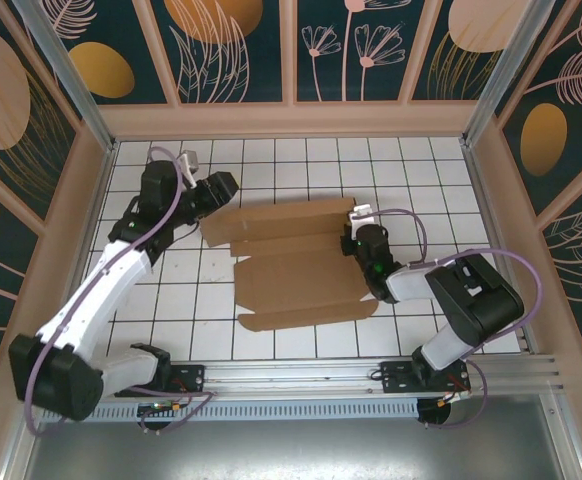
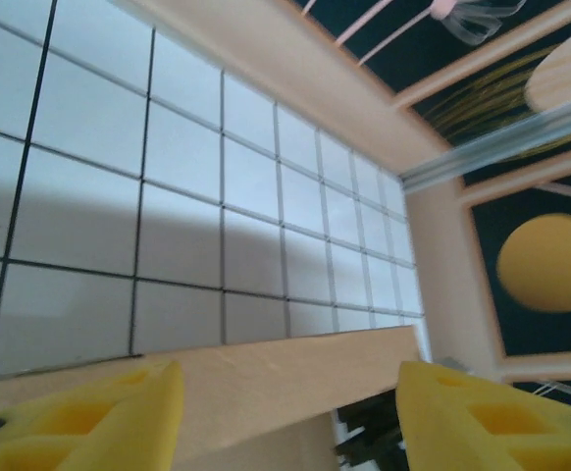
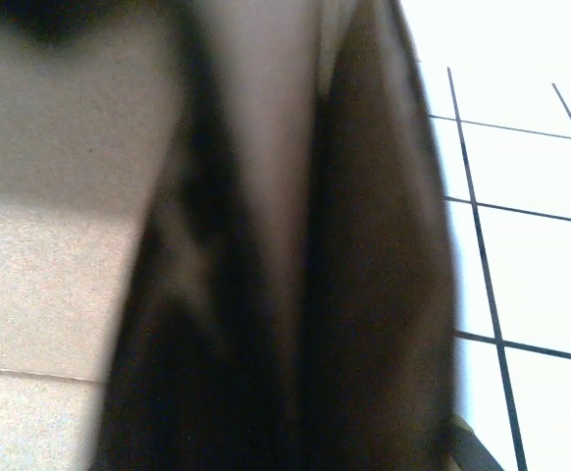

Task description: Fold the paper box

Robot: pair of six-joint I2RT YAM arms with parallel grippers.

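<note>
The left gripper's yellow fingers (image 2: pixel 79 427) are spread wide in the left wrist view, one at seven o'clock and the other at five o'clock; between them the left gripper (image 2: pixel 285 417) faces a pale, straight-edged flap of the paper box (image 2: pixel 266 378), which runs across the gap; whether either finger touches the card I cannot tell. Beyond the flap, toward twelve o'clock, the white tiled table (image 2: pixel 178 206) runs to a tan wall base. From above, the left gripper (image 1: pixel 221 190) sits at the sheet's ten o'clock corner, its white arm trailing back toward seven o'clock with a lilac cable (image 1: pixel 161 215) looped along it.

In the right wrist view a dark, blurred shape stands upright through the middle; brown card (image 3: pixel 40 245) lies at nine o'clock and white tiles at three o'clock; how the right fingers stand I cannot tell. From above, the right gripper (image 1: pixel 354 238) is at the three o'clock edge of the sheet, right at the card.

The paper box (image 1: pixel 296 270) lies open as a mostly flat brown sheet in the middle of the table (image 1: pixel 271 160), between the two grippers, creases running across it and flaps at twelve and six o'clock.
</note>
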